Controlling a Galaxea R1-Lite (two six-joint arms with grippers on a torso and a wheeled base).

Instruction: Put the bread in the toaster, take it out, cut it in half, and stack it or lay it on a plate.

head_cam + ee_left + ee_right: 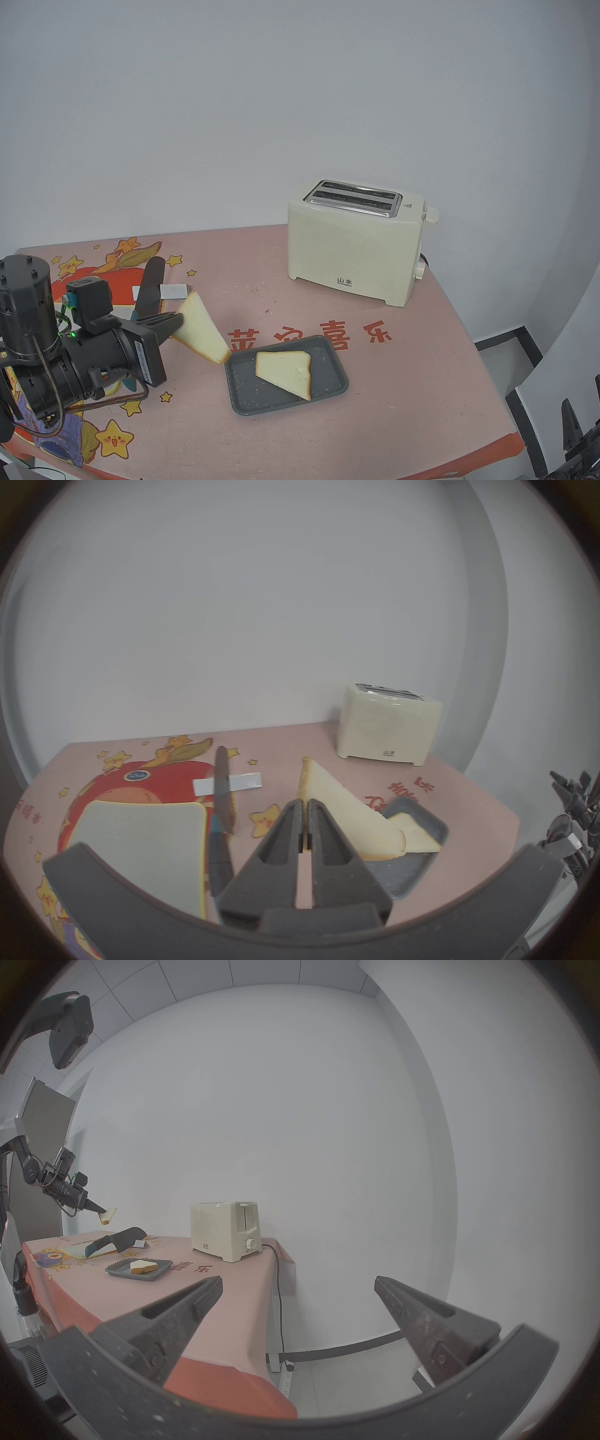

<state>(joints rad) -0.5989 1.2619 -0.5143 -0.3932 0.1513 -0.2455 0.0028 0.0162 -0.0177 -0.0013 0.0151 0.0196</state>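
My left gripper [177,322] is shut on a triangular half of bread [203,331] and holds it in the air just left of the dark grey plate [247,395]. The other bread half [286,370] lies flat on that plate. In the left wrist view the fingers [284,830] pinch the held half [340,811] by its edge, with the plate [406,869] and the second half [420,837] beyond. The cream toaster [356,240] stands at the back right with empty slots. My right gripper [297,1297] hangs open off the table's right side.
A knife [150,286] lies by a white label on the table's left, beside a pale cutting board [144,849]. The pink tablecloth [387,387] has free room in front of the toaster. The toaster's cord [278,1297] drops off the table's far corner.
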